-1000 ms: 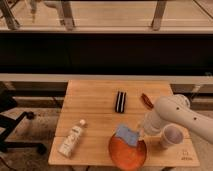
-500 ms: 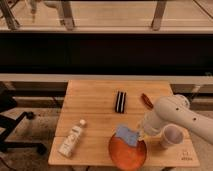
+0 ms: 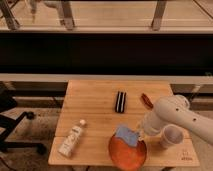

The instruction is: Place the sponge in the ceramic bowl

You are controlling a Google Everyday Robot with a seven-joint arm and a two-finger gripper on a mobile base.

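The ceramic bowl point(image 3: 128, 155), wide, shallow and orange-red, sits at the front edge of the wooden table. The light-blue sponge point(image 3: 125, 134) lies over the bowl's far rim, partly inside it. My white arm reaches in from the right. Its gripper point(image 3: 142, 131) is at the sponge's right edge, just above the bowl's rim. Whether it still holds the sponge does not show.
A small pale cup point(image 3: 170, 136) stands just right of the arm. A black rectangular block point(image 3: 120, 101) lies mid-table, with a reddish item point(image 3: 146, 100) to its right. A white bottle point(image 3: 72, 141) lies at the front left. A black chair base point(image 3: 15, 132) is on the floor to the left.
The gripper has not moved. The sponge and the bowl stay where they were.
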